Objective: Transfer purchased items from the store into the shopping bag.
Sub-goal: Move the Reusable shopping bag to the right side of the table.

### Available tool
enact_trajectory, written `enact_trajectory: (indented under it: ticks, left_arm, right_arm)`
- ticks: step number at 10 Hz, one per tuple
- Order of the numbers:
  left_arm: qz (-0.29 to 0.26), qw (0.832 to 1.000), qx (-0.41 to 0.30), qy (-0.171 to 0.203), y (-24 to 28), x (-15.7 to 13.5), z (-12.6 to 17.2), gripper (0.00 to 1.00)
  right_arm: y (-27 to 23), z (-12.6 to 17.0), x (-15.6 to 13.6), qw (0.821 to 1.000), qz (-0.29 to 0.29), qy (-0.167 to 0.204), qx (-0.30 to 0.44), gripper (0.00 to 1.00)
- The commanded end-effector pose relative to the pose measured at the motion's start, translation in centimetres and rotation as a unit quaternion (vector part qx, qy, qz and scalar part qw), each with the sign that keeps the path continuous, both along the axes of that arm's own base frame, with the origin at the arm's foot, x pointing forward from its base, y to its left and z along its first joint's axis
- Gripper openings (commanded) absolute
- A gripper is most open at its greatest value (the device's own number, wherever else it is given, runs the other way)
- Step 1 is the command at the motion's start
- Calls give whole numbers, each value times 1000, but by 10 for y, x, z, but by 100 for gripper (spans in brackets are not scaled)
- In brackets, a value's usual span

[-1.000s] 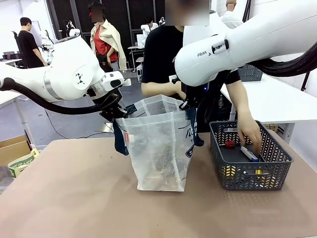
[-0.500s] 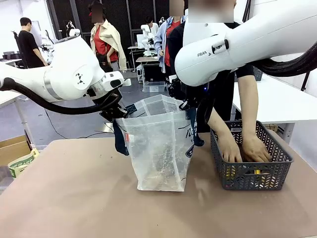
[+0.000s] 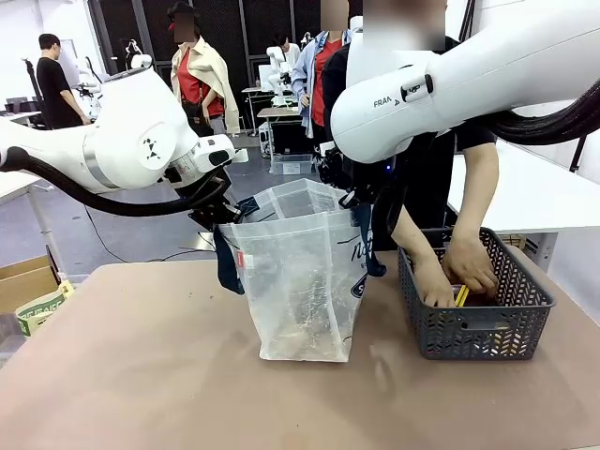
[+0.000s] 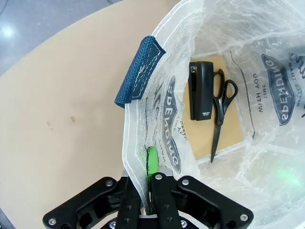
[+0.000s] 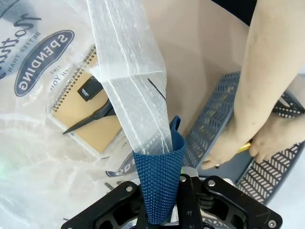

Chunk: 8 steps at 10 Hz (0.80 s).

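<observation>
Left arm [image 3: 122, 136]: in from left, wrist tilted down.
Left gripper [image 4: 147, 174]: jaws pinched shut.
Right arm [image 3: 469, 80]: in from right.
Right gripper [image 5: 171, 183]: jaws pinched shut.

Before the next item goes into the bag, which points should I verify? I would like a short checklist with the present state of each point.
1. Left gripper shut on the shopping bag rim: ok.
2. Right gripper shut on the navy handle: ok.
3. Bag mouth held open between the two arms: ok.
4. Room inside, above the stapler, scissors and notebook lying at the bottom: ok.
5. Person's hands away from the bag mouth, both in the basket: ok.
6. What the yellow item in the hand is: cannot tell.
</observation>
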<state>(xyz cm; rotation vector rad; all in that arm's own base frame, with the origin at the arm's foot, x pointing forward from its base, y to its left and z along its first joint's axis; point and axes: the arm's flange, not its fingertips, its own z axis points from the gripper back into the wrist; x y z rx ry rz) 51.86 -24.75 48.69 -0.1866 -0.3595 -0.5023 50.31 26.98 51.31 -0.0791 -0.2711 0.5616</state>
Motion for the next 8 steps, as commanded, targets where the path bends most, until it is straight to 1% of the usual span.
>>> enact_trajectory:
  ticks: [1,8]
  left_arm:
    - [5,1000,-7,2,2,-1,1,0]
    - [5,1000,-7,2,2,-1,1,0]
  right_arm:
    - [-1,2,0,1000,0,-3,1,0]
    - [-1,2,0,1000,0,-3,1,0]
